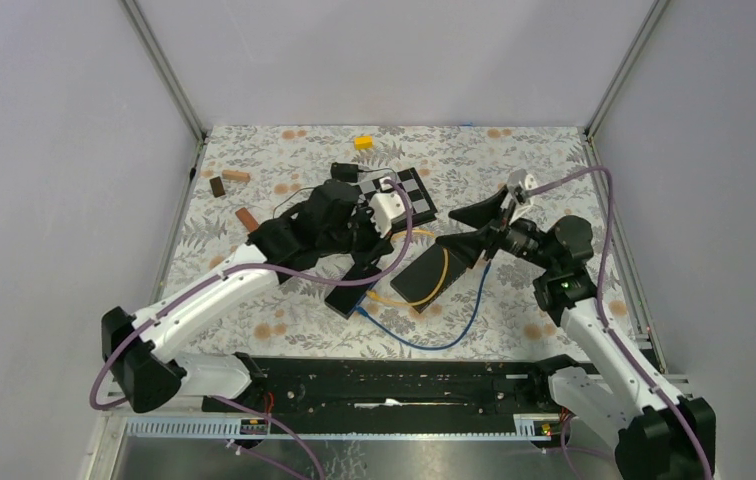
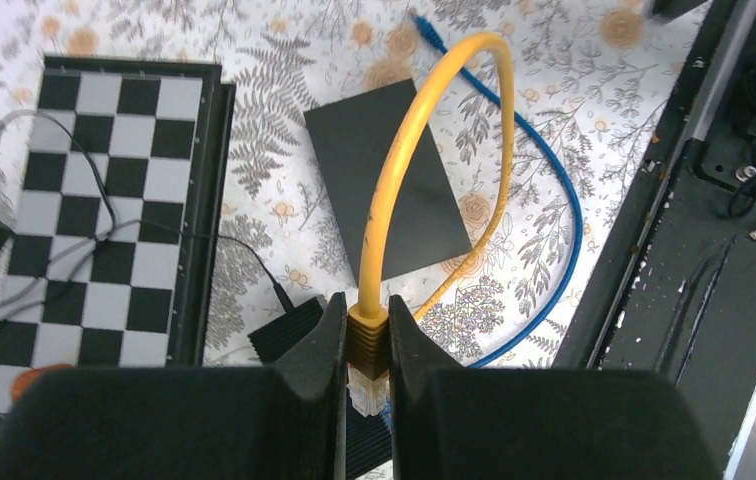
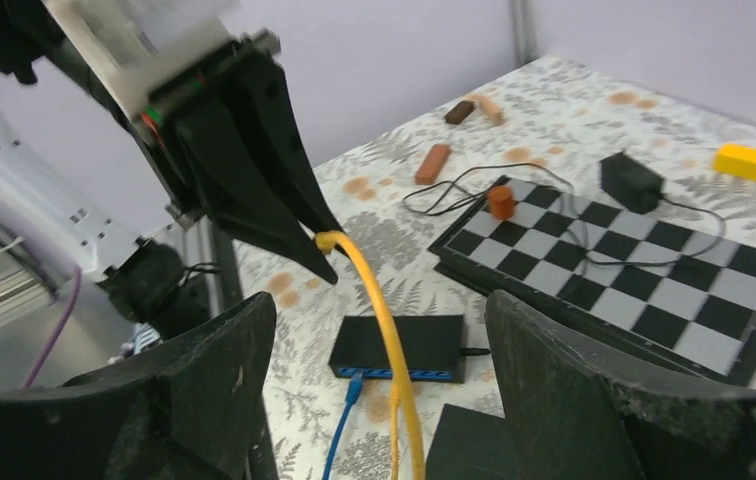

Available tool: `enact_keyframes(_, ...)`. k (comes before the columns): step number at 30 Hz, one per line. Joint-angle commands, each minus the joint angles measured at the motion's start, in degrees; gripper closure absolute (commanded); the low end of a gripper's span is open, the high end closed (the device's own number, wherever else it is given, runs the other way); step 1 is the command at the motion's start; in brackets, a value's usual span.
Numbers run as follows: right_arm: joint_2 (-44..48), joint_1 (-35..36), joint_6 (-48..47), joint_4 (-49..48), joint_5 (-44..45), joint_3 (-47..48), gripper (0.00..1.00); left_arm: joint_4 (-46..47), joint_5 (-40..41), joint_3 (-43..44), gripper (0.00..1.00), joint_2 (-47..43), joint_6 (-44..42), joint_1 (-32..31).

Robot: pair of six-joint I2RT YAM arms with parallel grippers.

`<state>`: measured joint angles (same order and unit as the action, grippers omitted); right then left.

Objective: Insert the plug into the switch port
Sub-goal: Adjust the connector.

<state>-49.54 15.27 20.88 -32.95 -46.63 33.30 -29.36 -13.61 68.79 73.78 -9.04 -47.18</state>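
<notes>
My left gripper is shut on the yellow plug, whose clear tip pokes out below the fingers. It hangs well above the black switch. In the right wrist view the switch lies flat with its blue port row facing me, and a blue cable is plugged in at the left. The yellow cable arcs down from the left gripper and passes below the fingertips of my open right gripper, which holds nothing. From above, the left gripper is over the switch; the right gripper is beside it.
A flat black pad lies right of the switch under the yellow loop. A checkerboard with an orange piece sits behind. A black adapter, yellow block and brown blocks lie farther back. The black rail runs along the near edge.
</notes>
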Motion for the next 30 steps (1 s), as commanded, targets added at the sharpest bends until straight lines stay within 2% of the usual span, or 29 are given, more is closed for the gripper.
enact_keyframes(1, -3.1, 1.1, 2.5, -11.2, -12.5, 2.4, 0.17, -2.4, -5.5, 5.1, 1.00, -3.0, -7.8, 0.2)
enact_keyframes(3, -4.7, 3.0, -1.8, -5.3, -14.2, 5.7, 0.17, -5.9, -7.2, 7.1, 1.00, -2.2, -10.1, 0.2)
enact_keyframes(4, -5.7, 4.7, -6.8, -0.5, -14.4, 8.1, 0.17, -7.6, -7.9, 8.0, 1.00, -1.8, -10.8, 0.2)
enact_keyframes(8, -9.3, 13.5, -19.9, 14.3, -11.9, 14.4, 0.19, -11.9, -9.7, 11.2, 1.00, 0.2, -12.3, 0.3)
enact_keyframes(15, -11.2, 15.8, -24.9, 18.2, -7.1, 15.6, 0.34, -13.2, -10.9, 11.6, 1.00, -0.3, -12.5, 0.2)
enact_keyframes(18, -11.1, 15.8, -27.7, 19.5, -5.6, 15.9, 0.34, -14.1, -11.0, 11.7, 1.00, -0.8, -13.2, 0.3)
enact_keyframes(22, -11.3, 15.8, -30.0, 19.6, -4.3, 16.2, 0.29, -16.5, -12.6, 12.9, 1.00, -0.1, -14.1, 0.2)
enact_keyframes(30, -14.9, 15.8, -29.6, 19.7, -8.7, 18.0, 0.41, -18.2, -13.2, 14.0, 1.00, 1.1, -14.1, 0.2)
